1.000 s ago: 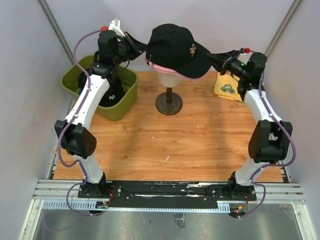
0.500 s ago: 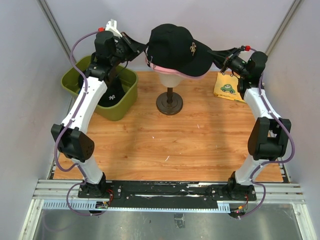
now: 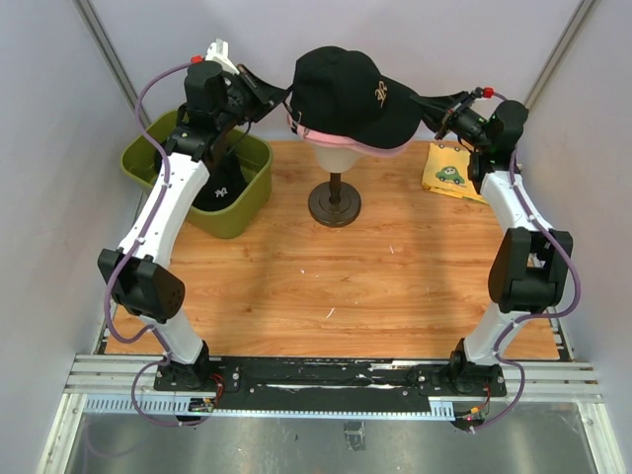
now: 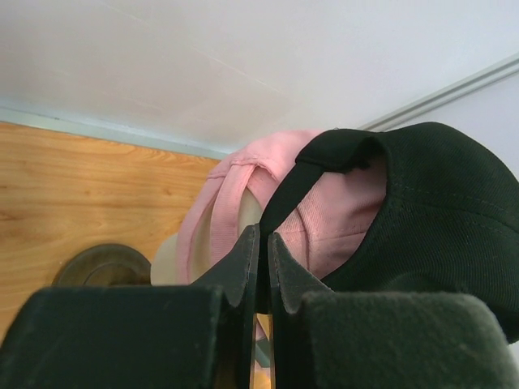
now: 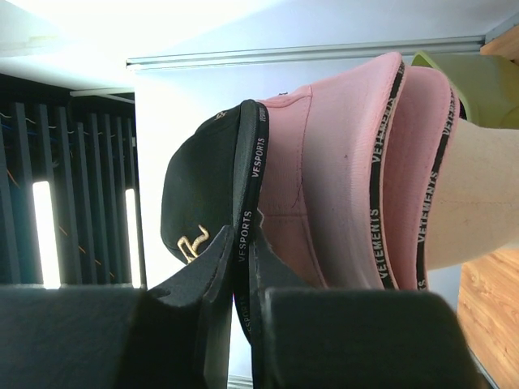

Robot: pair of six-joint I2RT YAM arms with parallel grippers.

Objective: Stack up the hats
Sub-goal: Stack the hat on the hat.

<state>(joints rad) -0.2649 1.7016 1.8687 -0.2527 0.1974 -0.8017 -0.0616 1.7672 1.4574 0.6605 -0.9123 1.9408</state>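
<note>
A black hat with a gold logo sits over a pink hat on the cream mannequin head. My left gripper is shut on the black hat's back strap; behind the strap, the pink hat shows. My right gripper is shut on the edge of the black hat's brim, beside the pink hat's brim. Another black hat lies in the olive bin.
The mannequin head stands on a dark round base at the back middle of the wooden table. The bin is at the back left under my left arm. A yellow cloth with a green car lies at the back right.
My right gripper's jaws have closed tighter on the brim. Both grippers have shifted slightly up and toward the back with the black hat between them.
</note>
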